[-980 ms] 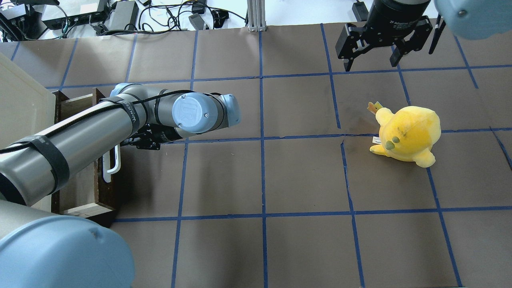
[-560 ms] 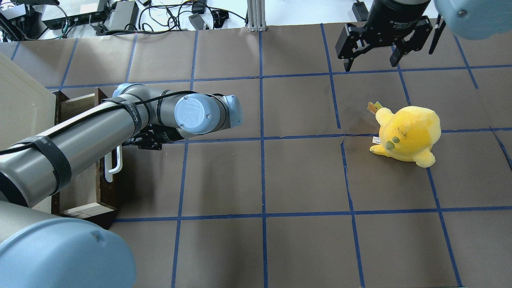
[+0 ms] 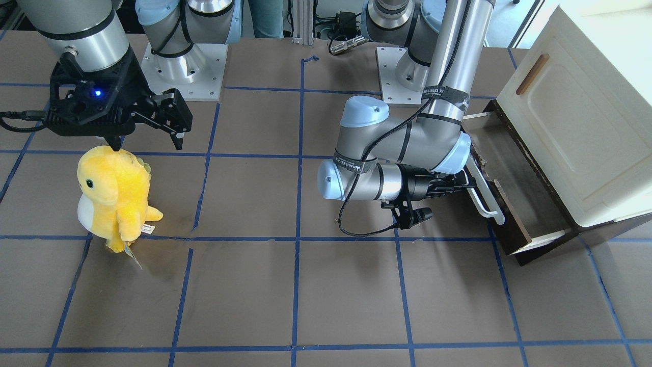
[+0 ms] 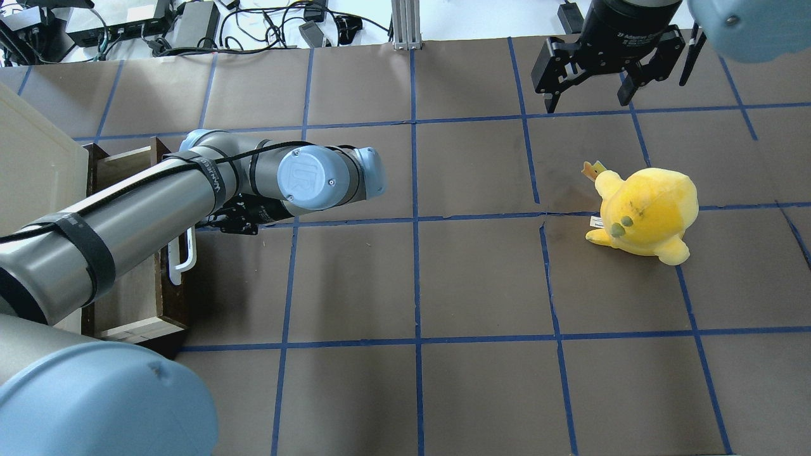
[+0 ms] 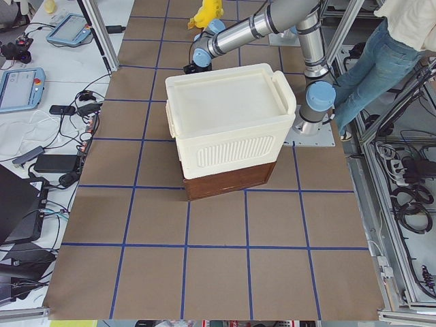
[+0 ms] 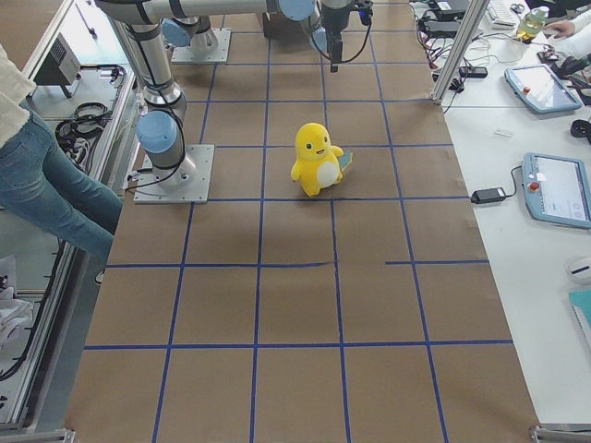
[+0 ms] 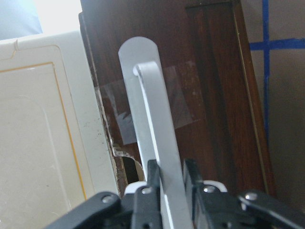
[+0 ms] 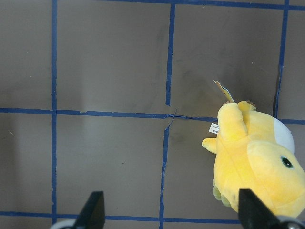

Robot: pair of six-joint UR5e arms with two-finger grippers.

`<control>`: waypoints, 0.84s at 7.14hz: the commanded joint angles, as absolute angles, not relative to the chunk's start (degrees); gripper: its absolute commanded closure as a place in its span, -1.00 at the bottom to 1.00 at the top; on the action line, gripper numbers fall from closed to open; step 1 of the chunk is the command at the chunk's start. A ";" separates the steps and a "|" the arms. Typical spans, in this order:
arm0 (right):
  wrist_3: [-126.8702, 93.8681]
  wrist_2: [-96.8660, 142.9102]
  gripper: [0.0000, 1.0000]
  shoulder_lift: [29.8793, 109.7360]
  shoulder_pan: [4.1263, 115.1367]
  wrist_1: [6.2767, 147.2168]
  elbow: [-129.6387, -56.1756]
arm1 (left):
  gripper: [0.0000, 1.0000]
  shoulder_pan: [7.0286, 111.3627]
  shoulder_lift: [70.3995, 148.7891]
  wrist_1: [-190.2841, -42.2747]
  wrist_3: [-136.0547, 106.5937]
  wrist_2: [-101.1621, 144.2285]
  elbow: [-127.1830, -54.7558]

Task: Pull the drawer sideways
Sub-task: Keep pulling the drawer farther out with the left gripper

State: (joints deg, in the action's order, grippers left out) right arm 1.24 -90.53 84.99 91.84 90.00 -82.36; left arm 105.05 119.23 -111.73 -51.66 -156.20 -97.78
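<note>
The drawer [image 3: 514,183] stands partly open under the cream cabinet [image 3: 575,117], showing its greyish-brown inside and pale sides. Its dark brown front [image 7: 209,71] carries a long white bar handle [image 7: 152,109]. My left gripper [image 7: 169,179] is shut on that handle, one finger [image 7: 153,177] on each side of the bar. In the overhead view the drawer [image 4: 136,288] and handle [image 4: 188,253] show at the left, with the gripper mostly hidden under my left arm. My right gripper [image 4: 589,95] is open and empty, hanging above the far right of the table.
A yellow plush toy [image 4: 646,212] stands on the table near the right gripper; it also shows in the front view [image 3: 114,191]. The cabinet [image 4: 31,171] blocks the left edge. Brown paper with blue tape lines covers the table. Cables lie beyond the far edge.
The left arm has moved a little to the right with the handle, and the drawer has slid slightly further out of the cabinet. The right arm has not moved.
</note>
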 commanded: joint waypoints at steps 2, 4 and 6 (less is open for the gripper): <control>1.23 -90.53 -1.00 84.99 91.85 90.00 -82.35 | 0.79 105.20 119.36 -111.71 -51.59 -156.09 -97.73; 1.23 -90.53 -1.00 84.99 91.85 90.00 -82.35 | 0.79 105.90 119.36 -111.62 -51.59 -156.09 -97.73; 1.23 -90.53 -1.00 84.99 91.85 90.00 -82.35 | 0.79 106.70 119.35 -111.62 -51.59 -156.09 -97.73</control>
